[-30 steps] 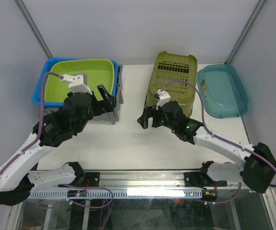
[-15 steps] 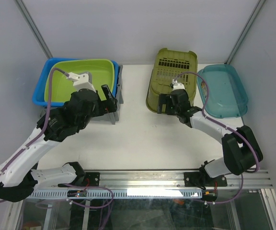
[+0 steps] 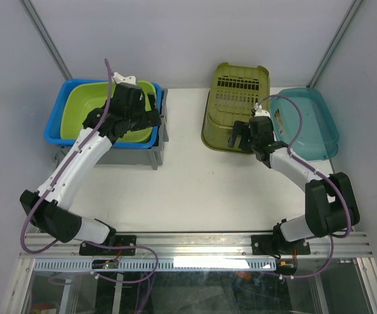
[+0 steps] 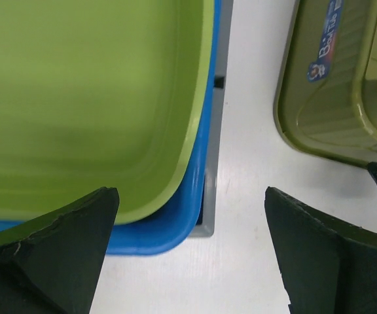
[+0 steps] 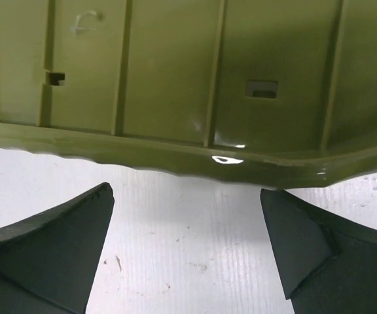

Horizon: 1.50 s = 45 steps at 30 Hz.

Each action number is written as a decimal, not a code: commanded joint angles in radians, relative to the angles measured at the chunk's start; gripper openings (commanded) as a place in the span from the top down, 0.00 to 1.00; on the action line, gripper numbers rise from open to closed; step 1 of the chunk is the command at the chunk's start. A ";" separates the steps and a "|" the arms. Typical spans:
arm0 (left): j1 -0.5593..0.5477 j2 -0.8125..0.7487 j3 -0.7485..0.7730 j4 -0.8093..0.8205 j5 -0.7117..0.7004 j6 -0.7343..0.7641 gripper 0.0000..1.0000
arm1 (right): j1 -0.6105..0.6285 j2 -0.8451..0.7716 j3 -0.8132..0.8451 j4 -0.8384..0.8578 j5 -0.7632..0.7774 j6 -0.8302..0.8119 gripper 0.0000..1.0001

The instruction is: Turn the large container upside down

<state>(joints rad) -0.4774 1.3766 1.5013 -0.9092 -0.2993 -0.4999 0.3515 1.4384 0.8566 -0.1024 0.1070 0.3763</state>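
Crate [image 3: 133, 156] dark grey, upright, blue tub [image 3: 53, 128] and green tub [image 3: 90, 111] nested inside | left fingers [image 4: 51, 255] wide | right fingers [image 5: 44, 248] wide

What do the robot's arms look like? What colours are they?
The left arm and right arm have white links with chunky black joints. A thin purple cable loops along each. Their fingers are black and wedge-shaped.

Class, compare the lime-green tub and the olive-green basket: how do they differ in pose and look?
The lime-green tub sits open side up, nested in the blue tub; the olive-green basket lies upside down on the table. The tub's walls are smooth; the basket's base is slotted and ribbed. Both are rectangular green plastic with rounded corners.
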 commanded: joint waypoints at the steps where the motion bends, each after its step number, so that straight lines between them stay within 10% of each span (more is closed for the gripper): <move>1: 0.032 0.080 0.119 0.103 0.079 0.110 0.01 | 0.001 -0.068 0.023 0.049 -0.133 0.019 0.01; 18: 0.115 0.615 0.554 0.174 -0.062 0.131 0.29 | 0.018 -0.594 -0.196 -0.134 -0.205 0.010 0.01; 27: 0.115 0.607 0.493 0.228 -0.032 0.090 0.65 | 0.017 -0.529 -0.179 -0.150 -0.217 0.012 0.01; 33: 0.114 0.550 0.475 0.232 -0.021 0.104 0.47 | 0.018 -0.534 -0.186 -0.148 -0.234 0.023 0.01; 40: 0.113 0.515 0.443 0.239 -0.060 0.133 0.73 | 0.018 -0.556 -0.205 -0.161 -0.246 0.025 0.01; 45: 0.114 0.523 0.431 0.240 -0.035 0.146 0.73 | 0.018 -0.562 -0.207 -0.171 -0.255 0.034 0.01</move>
<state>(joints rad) -0.3710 1.9480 1.9476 -0.7094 -0.3344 -0.3920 0.3683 0.9024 0.6395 -0.2848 -0.1226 0.3996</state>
